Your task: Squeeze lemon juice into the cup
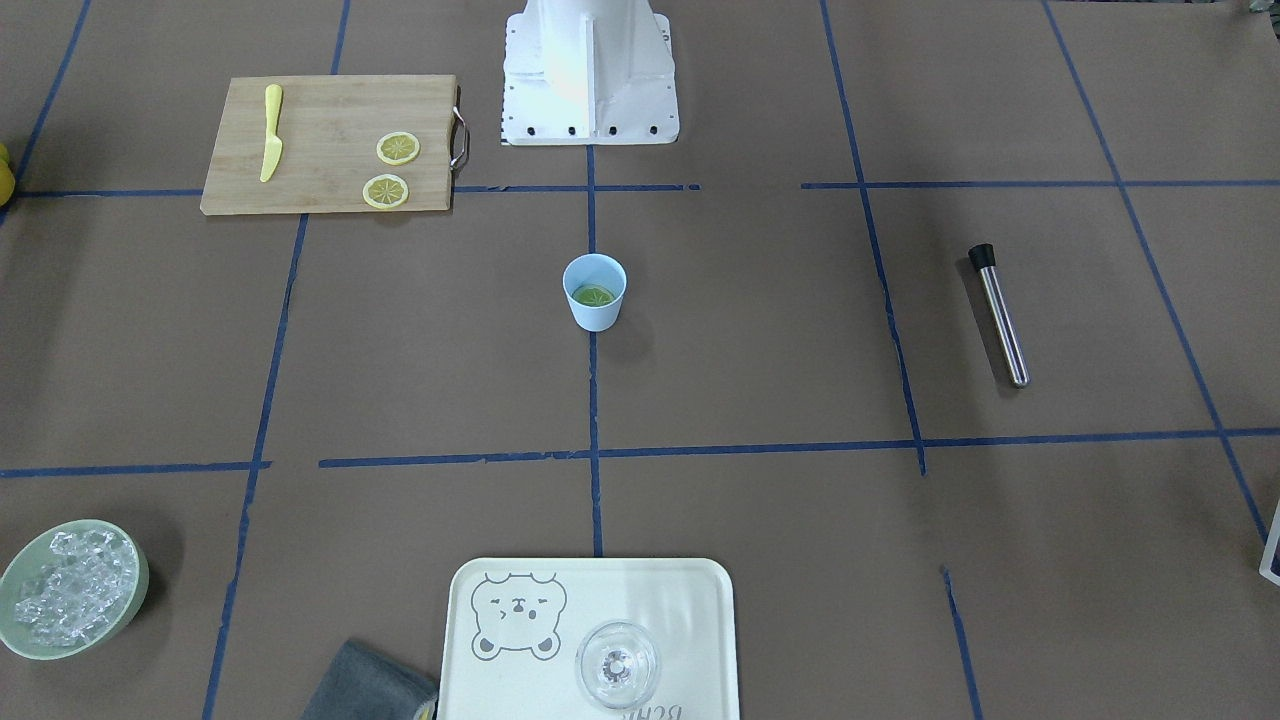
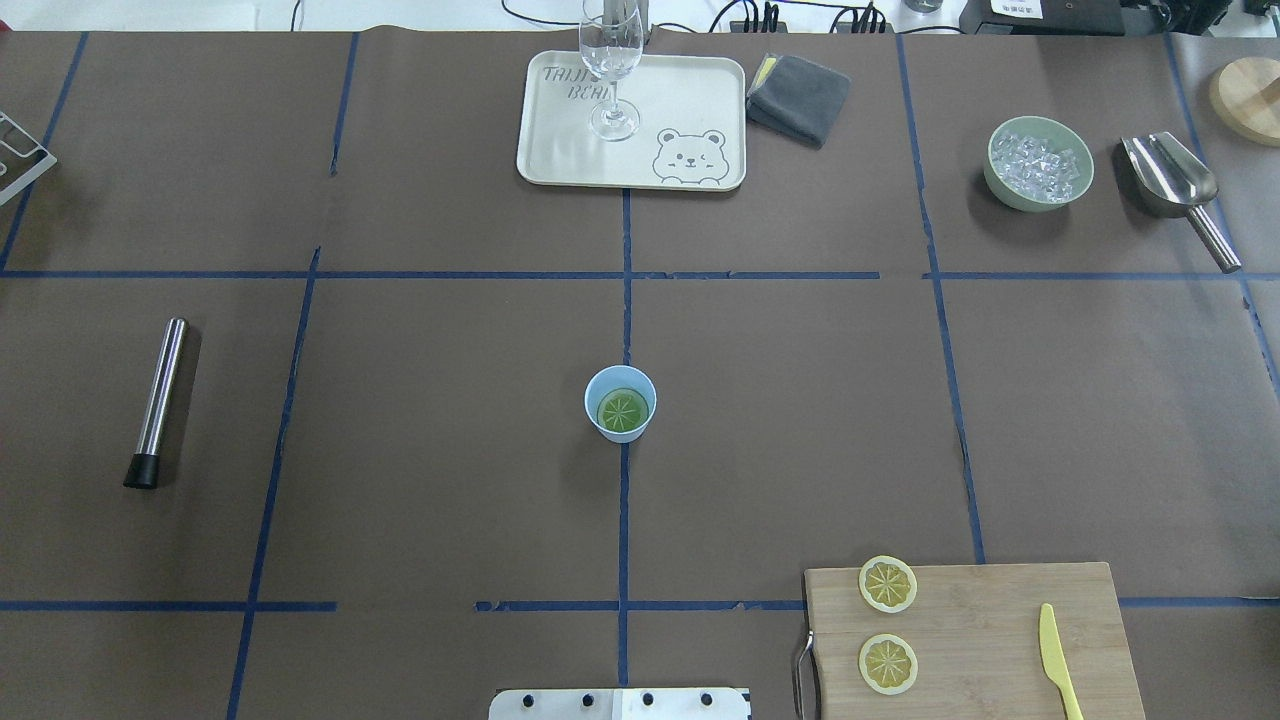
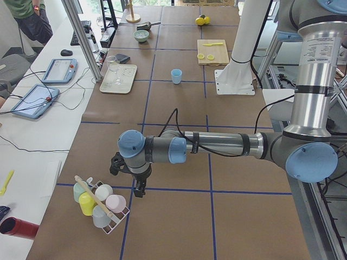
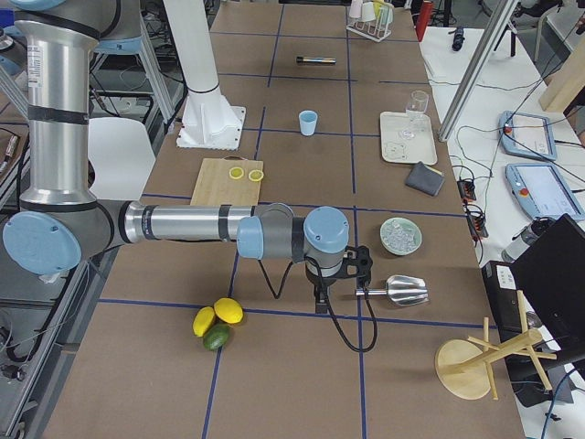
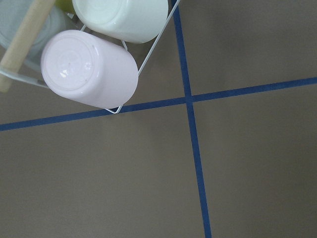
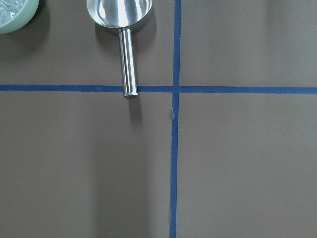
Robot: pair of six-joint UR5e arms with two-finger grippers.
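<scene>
The light blue cup stands at the table's centre on a blue tape line, with one lemon slice lying flat inside it; the cup and slice also show in the front view. Two more lemon slices lie on the wooden cutting board. My left gripper hangs far off at the table's left end beside a cup rack. My right gripper hangs at the right end near a steel scoop. Both are open.
A yellow knife lies on the board. A tray holds a wine glass, with a grey cloth beside it. A green bowl of ice, a steel scoop and a steel muddler lie around. Whole fruits sit near the right arm.
</scene>
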